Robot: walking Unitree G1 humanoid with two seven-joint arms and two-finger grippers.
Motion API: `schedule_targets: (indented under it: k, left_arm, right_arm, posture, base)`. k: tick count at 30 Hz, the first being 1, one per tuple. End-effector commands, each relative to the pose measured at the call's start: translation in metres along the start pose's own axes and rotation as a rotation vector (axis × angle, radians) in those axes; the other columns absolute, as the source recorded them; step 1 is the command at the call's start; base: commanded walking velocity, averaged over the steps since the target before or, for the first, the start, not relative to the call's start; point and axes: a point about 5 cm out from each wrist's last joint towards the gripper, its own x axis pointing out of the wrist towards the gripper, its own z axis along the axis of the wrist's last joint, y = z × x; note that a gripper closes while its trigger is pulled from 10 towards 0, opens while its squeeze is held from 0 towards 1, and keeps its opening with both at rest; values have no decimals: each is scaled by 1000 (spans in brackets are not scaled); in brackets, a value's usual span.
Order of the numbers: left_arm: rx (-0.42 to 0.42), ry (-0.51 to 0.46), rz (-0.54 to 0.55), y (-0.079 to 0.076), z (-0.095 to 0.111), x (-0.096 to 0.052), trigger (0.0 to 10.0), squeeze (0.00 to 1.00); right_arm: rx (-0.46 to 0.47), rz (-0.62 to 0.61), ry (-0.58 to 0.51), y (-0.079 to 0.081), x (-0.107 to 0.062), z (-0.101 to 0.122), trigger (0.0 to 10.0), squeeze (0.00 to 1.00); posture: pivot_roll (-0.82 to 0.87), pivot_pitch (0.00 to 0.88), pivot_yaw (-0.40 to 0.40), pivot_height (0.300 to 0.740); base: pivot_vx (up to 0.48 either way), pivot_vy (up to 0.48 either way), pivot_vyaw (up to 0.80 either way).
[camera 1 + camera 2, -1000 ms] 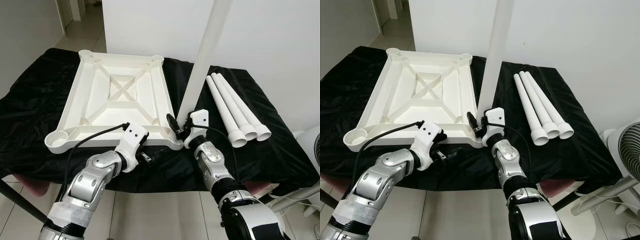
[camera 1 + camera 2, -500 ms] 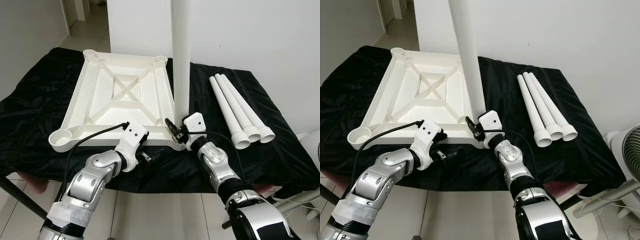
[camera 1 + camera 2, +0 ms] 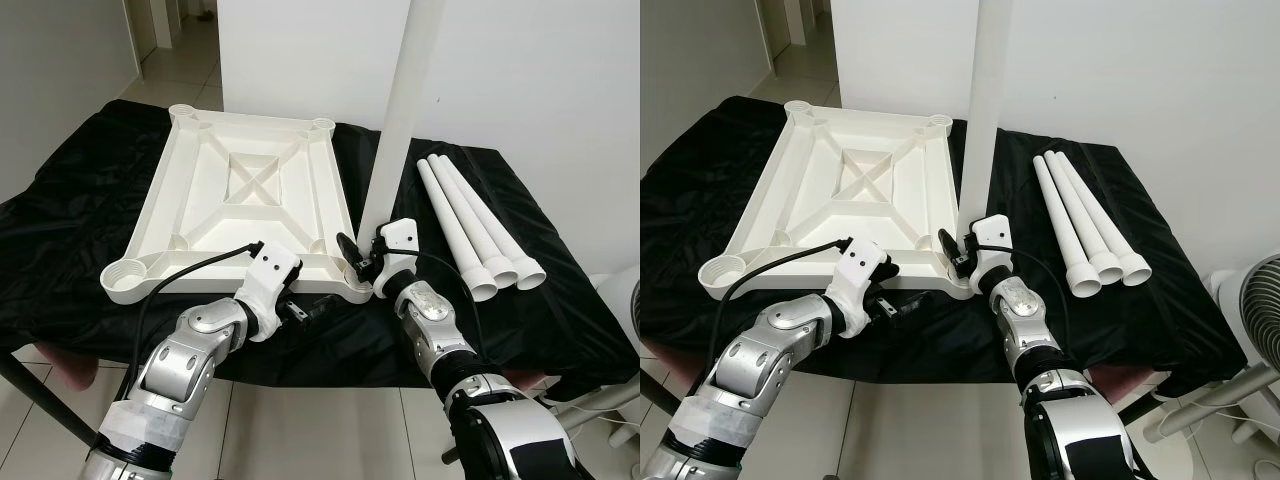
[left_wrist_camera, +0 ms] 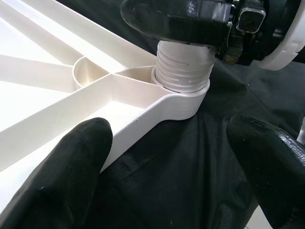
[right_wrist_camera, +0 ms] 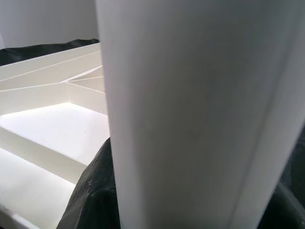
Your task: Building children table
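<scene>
The white table top [image 3: 196, 190] lies upside down on a black cloth. One white leg [image 3: 402, 110] stands in its near right corner socket [image 4: 183, 102] and leans a little to the right. Its threaded end [image 4: 185, 71] sits in the socket. My right gripper [image 3: 362, 262] is shut on the leg just above the socket. The leg [image 5: 190, 114] is very close in the right wrist view. My left gripper [image 3: 305, 310] is open and low at the front rim, just left of that corner, with nothing between its fingers [image 4: 57, 176].
Three spare white legs [image 3: 472, 228] lie side by side on the cloth to the right. The black cloth [image 3: 80, 220] covers a low surface whose front edge is near my arms. A fan [image 3: 1255, 300] stands at the far right. A white wall is behind.
The leg's top swung left to about vertical, then back to lean right, with my right wrist turning along. My left gripper stayed at the front rim. The camera shifted slightly.
</scene>
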Motion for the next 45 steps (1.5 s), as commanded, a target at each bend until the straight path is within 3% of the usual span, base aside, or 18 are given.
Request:
schedule_targets:
  k: [1, 10, 14, 21, 27, 33, 36, 45]
  left_arm:
    - [10, 1, -26, -4, 0, 4, 10000, 0]
    - [5, -1, -26, -6, -1, 3, 10000, 0]
    - [3, 0, -26, -6, -2, 3, 10000, 0]
    - [4, -1, -21, -5, -1, 2, 10000, 0]
    - [4, 1, -15, -4, -1, 1, 10000, 0]
    - [1, 3, -11, -4, -1, 0, 10000, 0]
    - [3, 5, -8, -3, -1, 0, 10000, 0]
    - [3, 1, -14, -4, 0, 0, 10000, 0]
  right_arm:
    - [87, -52, 177, -3, -19, -36, 10000, 0]
    - [192, -120, 193, -2, -26, -46, 10000, 0]
    - [195, -127, 190, -1, -27, -47, 10000, 0]
    - [274, -185, 128, -3, -33, -48, 10000, 0]
    - [131, -105, 23, 9, -42, -45, 10000, 0]
    - [135, -114, 49, 7, -44, -48, 10000, 0]
    - [61, -61, 111, 9, -41, -50, 10000, 0]
    - [51, -41, 169, 5, -35, -49, 10000, 0]
  posture:
    - [127, 6, -116, 740]
    - [129, 2, -120, 740]
    - [127, 3, -120, 740]
    - [130, 5, -122, 740]
    - [131, 22, -117, 740]
    - [132, 28, -116, 740]
    - [130, 32, -114, 740]
    - [127, 34, -112, 740]
  base:
    - [0, 0, 0]
    - [0, 0, 0]
    - [0, 0, 0]
    - [0, 0, 0]
    - [0, 0, 0]
    - [0, 0, 0]
    - [0, 0, 0]
    - [0, 0, 0]
